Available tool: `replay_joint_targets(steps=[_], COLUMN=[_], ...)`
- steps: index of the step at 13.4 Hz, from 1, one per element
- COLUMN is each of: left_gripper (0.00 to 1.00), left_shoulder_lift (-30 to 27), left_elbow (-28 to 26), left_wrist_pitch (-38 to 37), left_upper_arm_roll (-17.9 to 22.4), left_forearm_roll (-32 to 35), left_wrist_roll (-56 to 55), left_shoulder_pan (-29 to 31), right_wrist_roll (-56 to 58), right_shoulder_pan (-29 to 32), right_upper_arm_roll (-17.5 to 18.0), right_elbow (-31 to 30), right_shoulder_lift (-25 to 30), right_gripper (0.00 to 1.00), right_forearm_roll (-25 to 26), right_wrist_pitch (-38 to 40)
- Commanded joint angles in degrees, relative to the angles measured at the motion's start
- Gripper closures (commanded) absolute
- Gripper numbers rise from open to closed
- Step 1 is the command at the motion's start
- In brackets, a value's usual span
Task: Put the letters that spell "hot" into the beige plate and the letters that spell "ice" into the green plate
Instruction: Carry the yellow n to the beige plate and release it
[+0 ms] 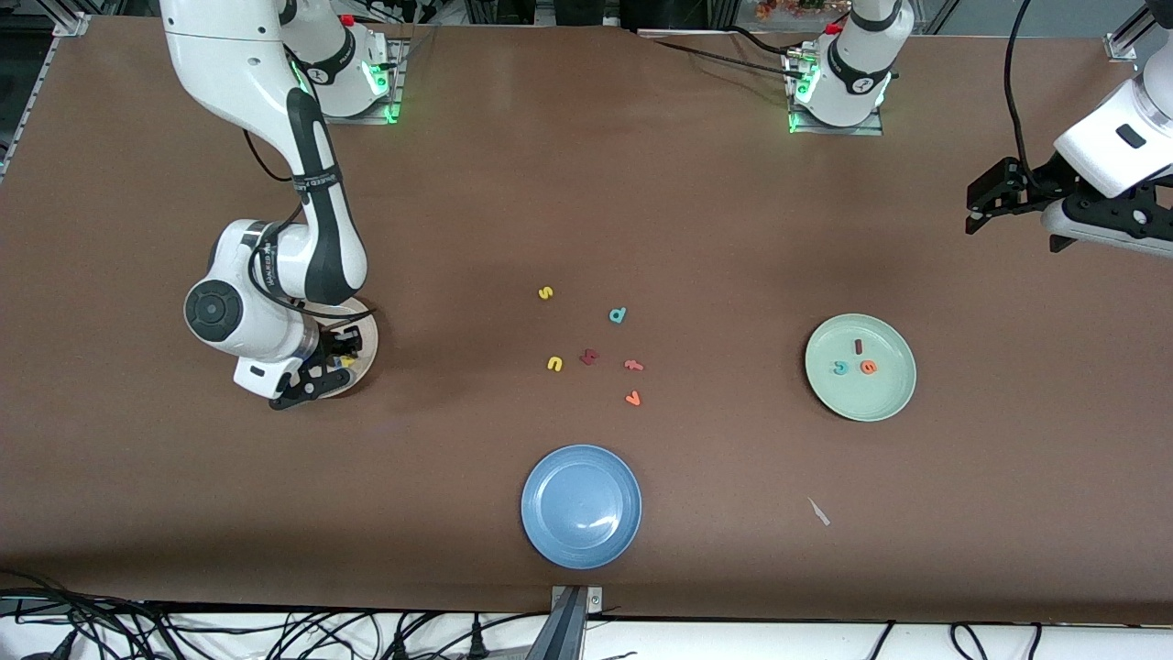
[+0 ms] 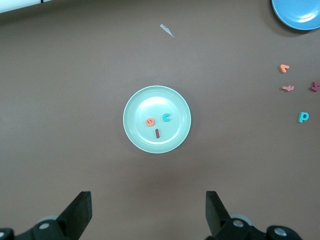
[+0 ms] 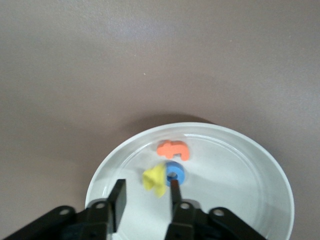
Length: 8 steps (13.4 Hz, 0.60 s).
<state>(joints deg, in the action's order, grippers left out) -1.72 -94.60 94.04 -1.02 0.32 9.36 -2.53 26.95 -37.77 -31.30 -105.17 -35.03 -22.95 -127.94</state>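
Observation:
My right gripper (image 1: 334, 367) hangs low over the beige plate (image 1: 368, 344), jaws open with nothing between them. In the right wrist view the plate (image 3: 250, 200) holds the orange h (image 3: 173, 149), the yellow t (image 3: 155, 180) and the blue o (image 3: 176, 172). The t and o lie just off the fingertips (image 3: 175, 186), and one tip overlaps the o. The green plate (image 1: 880, 403) holds the dark red i (image 1: 859, 346), the teal c (image 1: 840, 368) and the orange e (image 1: 868, 368). My left gripper (image 1: 979, 206) waits open in the air at the left arm's end of the table, with the green plate (image 2: 137, 142) in its view.
Loose letters lie mid-table: a yellow s (image 1: 545, 293), a teal d (image 1: 618, 315), a yellow arch (image 1: 553, 364), a dark red letter (image 1: 589, 357), an orange letter (image 1: 633, 366) and an orange v (image 1: 632, 398). A blue plate (image 1: 581, 541) sits nearer the camera. A small pale scrap (image 1: 818, 511) lies beside it.

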Motion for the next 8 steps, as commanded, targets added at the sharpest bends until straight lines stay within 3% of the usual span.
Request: replay_joint_targets(steps=[1,4,8], left_gripper=[0.0,0.0,0.0], left_shoulder_lift=[-0.6,-0.7,-1.1], left_elbow=[-0.4,-0.4,-0.1], left_wrist_pitch=[-4.5,-5.5,-5.4], left_upper_arm_roll=[0.8,0.9,0.9], left_forearm_roll=[-0.8,-0.8,-1.5], left_wrist_roll=[1.1,1.0,0.9], left_shoulder_pan=[0.6,0.7,0.9], right_wrist_roll=[-7.8,-15.9,-18.2], right_shoulder_pan=[-0.9,-1.0,-1.3], right_upper_arm_roll=[0.4,0.8,1.1], right_elbow=[1.2,7.2,8.8], right_shoulder_lift=[2.0,1.1,0.9], right_gripper=[0.0,0.0,0.0], right_forearm_roll=[-0.8,-0.7,-0.7], right_wrist_pitch=[2.1,9.4,11.8])
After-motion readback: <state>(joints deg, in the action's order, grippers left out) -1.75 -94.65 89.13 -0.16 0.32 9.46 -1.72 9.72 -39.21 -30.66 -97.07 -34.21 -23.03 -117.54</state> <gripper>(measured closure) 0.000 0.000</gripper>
